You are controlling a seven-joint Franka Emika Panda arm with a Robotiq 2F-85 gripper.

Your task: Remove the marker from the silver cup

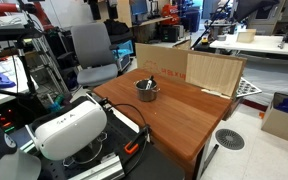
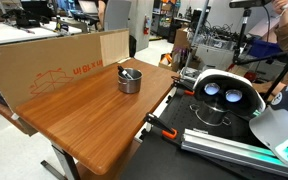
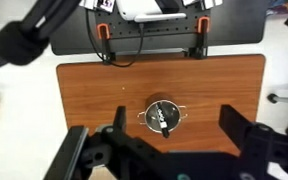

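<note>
So the silver cup (image 1: 147,91) sits upright on the wooden desk (image 1: 174,115), out in the open, nothing else touching it. In both exterior views it's on the part of the desk away from the robot, near the big cardboard sheet (image 2: 54,60) that stands along the desk's edge, but not touching it. One exterior view also shows a pale wooden panel (image 1: 214,72) propped next to the cardboard.

The marker (image 1: 150,82) is in the cup, leaning at a tilt with its top end poking just above the rim. From the wrist view, looking straight down, the marker (image 3: 163,119) lies diagonally across the dark inside of the cup (image 3: 162,116), and I can just make out a pale bit on the dark body. It's too small to tell more than that.

The pincer (image 3: 174,140) is wide open, gripping nothing. Its two dark fingers (image 3: 89,155) are blurry blobs at the bottom corners of the wrist view, well above the desk, with the cup showing between them higher in the frame. Nowhere near contact.

A white VR headset is bulky in the foreground of both exterior views, at the desk's near end. Two orange-handled clamps (image 3: 104,35) sit on that edge. A grey office chair (image 1: 92,50) stands behind the desk.
</note>
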